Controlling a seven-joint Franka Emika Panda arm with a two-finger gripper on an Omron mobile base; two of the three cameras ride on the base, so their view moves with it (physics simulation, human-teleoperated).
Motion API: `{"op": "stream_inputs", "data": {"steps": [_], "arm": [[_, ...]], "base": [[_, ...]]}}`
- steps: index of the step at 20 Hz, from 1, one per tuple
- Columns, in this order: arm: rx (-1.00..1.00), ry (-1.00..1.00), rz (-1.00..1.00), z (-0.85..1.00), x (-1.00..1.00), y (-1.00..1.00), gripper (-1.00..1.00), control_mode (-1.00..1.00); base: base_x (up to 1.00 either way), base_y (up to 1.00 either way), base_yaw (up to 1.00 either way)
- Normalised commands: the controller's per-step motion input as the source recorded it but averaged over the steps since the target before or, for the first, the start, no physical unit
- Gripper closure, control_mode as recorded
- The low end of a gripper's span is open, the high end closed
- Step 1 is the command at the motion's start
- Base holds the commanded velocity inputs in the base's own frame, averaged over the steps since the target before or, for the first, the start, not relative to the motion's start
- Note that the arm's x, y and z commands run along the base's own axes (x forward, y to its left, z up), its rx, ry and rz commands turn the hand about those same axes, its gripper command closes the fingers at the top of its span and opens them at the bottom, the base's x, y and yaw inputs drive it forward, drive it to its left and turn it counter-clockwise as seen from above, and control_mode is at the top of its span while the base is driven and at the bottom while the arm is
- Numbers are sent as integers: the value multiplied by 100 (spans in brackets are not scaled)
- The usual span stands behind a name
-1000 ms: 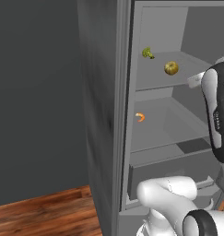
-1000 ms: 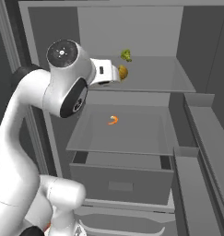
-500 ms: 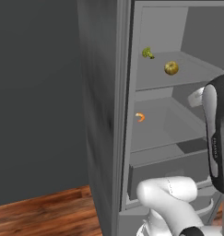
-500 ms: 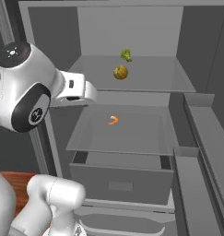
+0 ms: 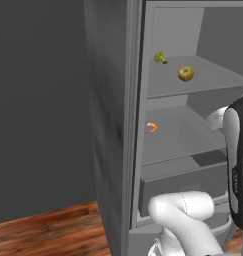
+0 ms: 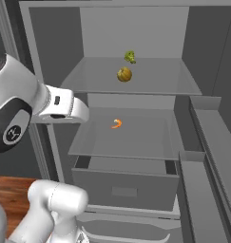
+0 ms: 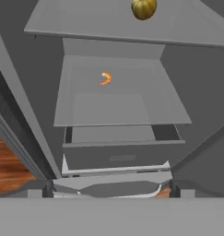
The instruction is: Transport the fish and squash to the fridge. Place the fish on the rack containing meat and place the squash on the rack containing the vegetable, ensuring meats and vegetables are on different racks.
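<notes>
The fridge [image 6: 202, 123] stands open, its plain grey shelves and drawer [image 6: 124, 187] facing the robot. No brand name, label or readable writing shows on the fridge or on the food; the only marks in sight are a small round emblem on the arm's dark joint in the right base view and faint writing on the arm's dark strip in the left base view, too small to read.

Going left to right in the right base view: the white arm reaches in from the left, outside the shelves. On the lower shelf, left of centre, lies the orange shrimp-like meat [image 6: 117, 124], alone on its rack. On the upper shelf, the squash [image 6: 124, 74] sits near the middle, with the broccoli [image 6: 130, 57] just behind it and slightly to the right, the two close but apart.

The hand view looks at the lower shelf and drawer, with the meat [image 7: 105, 79] above centre and the squash [image 7: 144, 8] at the top edge. The gripper's fingers are spread wide and hold nothing.
</notes>
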Motion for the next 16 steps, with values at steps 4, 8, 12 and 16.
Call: {"op": "stream_inputs", "data": {"steps": [4, 8, 12, 16], "arm": [[0, 0, -1, -27, -5, 18, -100, -100], [0, 0, 0, -2, -22, 1, -100, 100], [0, 0, 0, 0, 0, 0, -100, 100], [0, 0, 0, 0, 0, 0, -100, 100]], "base": [[0, 0, 0], [-8, 0, 0], [-76, 22, -9], [-100, 78, -16]]}}
